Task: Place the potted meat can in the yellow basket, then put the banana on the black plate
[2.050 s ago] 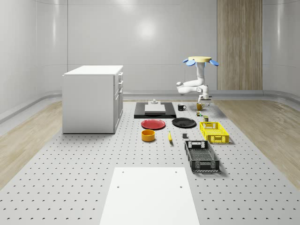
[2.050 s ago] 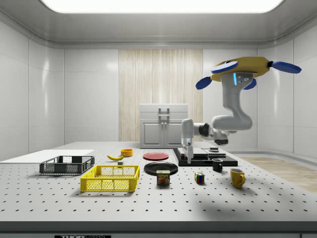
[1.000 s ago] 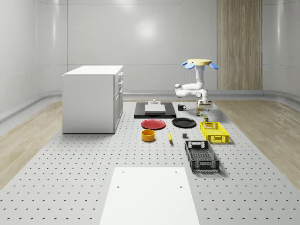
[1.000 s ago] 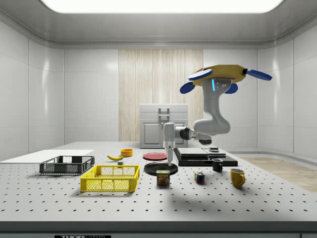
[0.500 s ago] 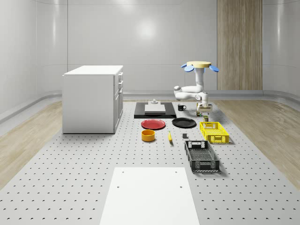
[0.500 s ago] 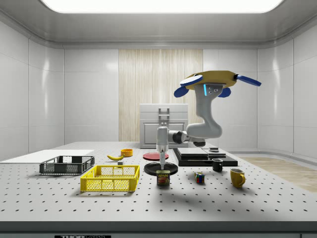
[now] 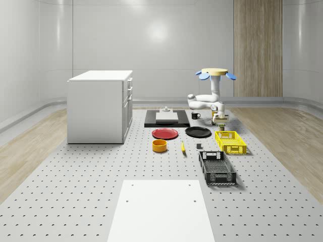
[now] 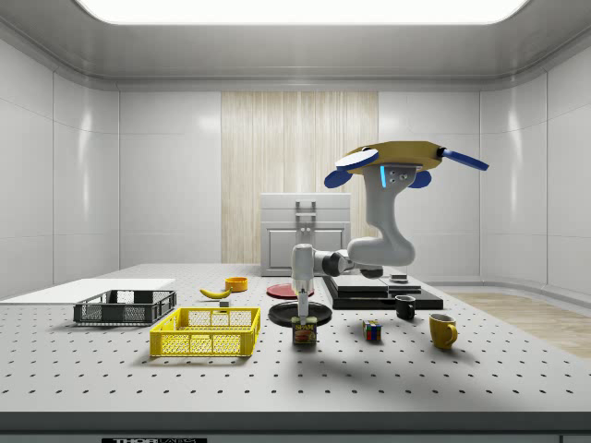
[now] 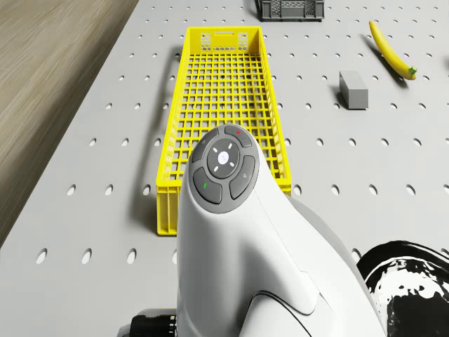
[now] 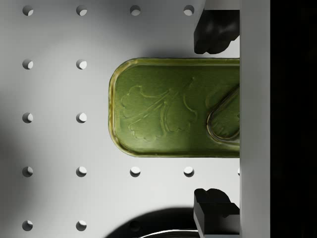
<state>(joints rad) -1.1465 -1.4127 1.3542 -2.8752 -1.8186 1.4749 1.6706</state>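
Since two seconds ago the drone has slid over from above the yellow mug toward the side view's left and dropped lower, and now the arm reaches down so the jaws sit right over the can. The can stands upright on the counter, just at 3 o'clock of the basket in the side view, apart from it. In the wrist view the can's green lid lies between the two dark fingertips, which stand wide, one off each long side, with gaps showing, not touching. The drone hovers above the counter, over the cube and black mug. The banana lies further back, at 12 o'clock of the basket in the side view, well apart from the black plate. In the drone view the basket stretches ahead of the arm, the banana beyond a small grey block.
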